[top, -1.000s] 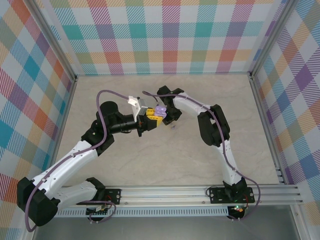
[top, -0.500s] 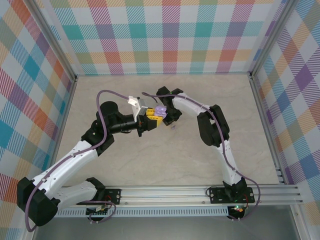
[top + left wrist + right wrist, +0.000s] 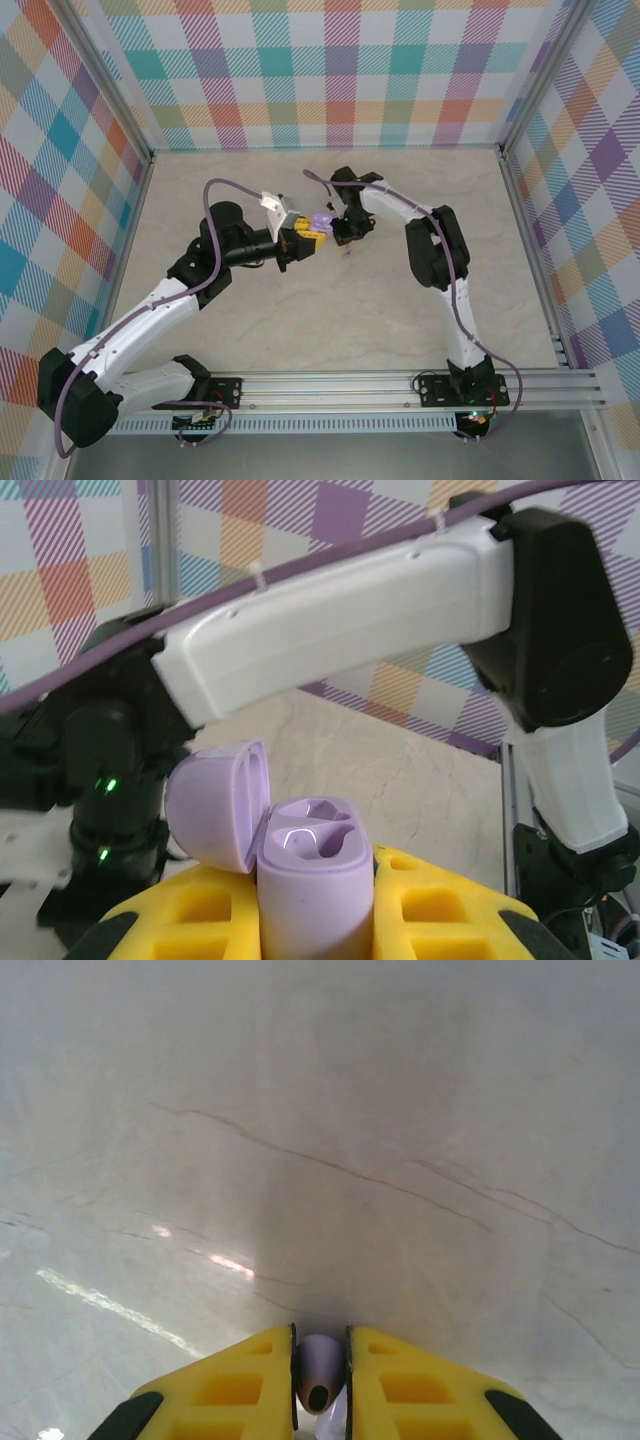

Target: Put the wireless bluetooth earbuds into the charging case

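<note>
Lavender charging case (image 3: 314, 875) clamped in left gripper (image 3: 306, 238), lid (image 3: 216, 802) swung open at 12 o'clock so both wells sit exposed and empty. Right gripper (image 3: 320, 1390) pinches one earbud (image 3: 320, 1368) at 3 o'clock of the case, likely staged for insertion.

The charging case (image 3: 315, 880) is showing pale lavender, the left tool's (image 3: 315, 915) pads (image 3: 440, 910) yellow, the earbud (image 3: 321, 1380) lavender-grey, the bench (image 3: 320, 1110) cream with faint veins, the walls (image 3: 300, 70) pastel plaid.
</note>
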Tool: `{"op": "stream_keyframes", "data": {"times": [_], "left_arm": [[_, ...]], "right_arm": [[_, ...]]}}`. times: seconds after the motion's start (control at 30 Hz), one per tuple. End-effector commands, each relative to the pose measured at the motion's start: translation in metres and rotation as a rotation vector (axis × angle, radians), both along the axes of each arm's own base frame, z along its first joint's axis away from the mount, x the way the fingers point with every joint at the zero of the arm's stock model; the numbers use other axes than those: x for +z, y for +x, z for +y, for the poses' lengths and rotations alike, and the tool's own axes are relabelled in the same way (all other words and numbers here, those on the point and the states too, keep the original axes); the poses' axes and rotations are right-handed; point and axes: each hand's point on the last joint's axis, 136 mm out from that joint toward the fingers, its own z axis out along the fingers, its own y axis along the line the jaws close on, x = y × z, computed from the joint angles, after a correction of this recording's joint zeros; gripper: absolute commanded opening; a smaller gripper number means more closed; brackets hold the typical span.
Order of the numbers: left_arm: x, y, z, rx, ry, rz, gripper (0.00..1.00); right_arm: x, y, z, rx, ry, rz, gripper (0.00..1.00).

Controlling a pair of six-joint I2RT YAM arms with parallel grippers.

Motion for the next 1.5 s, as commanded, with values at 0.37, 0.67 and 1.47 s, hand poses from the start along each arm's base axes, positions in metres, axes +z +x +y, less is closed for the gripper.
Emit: {"op": "stream_keyframes", "data": {"times": [0.37, 0.67, 1.47], "left_arm": [[-0.037, 0.037, -0.002, 0.120, -0.007, 0.177, 0.18], [-0.066, 0.061, 0.002, 0.235, 0.007, 0.265, 0.18], [0.003, 0.027, -0.031, -0.051, -0.228, 0.095, 0.19]], "right_arm": [[0.081, 0.019, -0.022, -0.259, 0.453, -0.022, 0.16], [0.165, -0.003, -0.021, -0.230, 0.610, -0.179, 0.16], [0.352, -0.110, 0.023, 0.087, 0.860, -0.679, 0.20]]}}
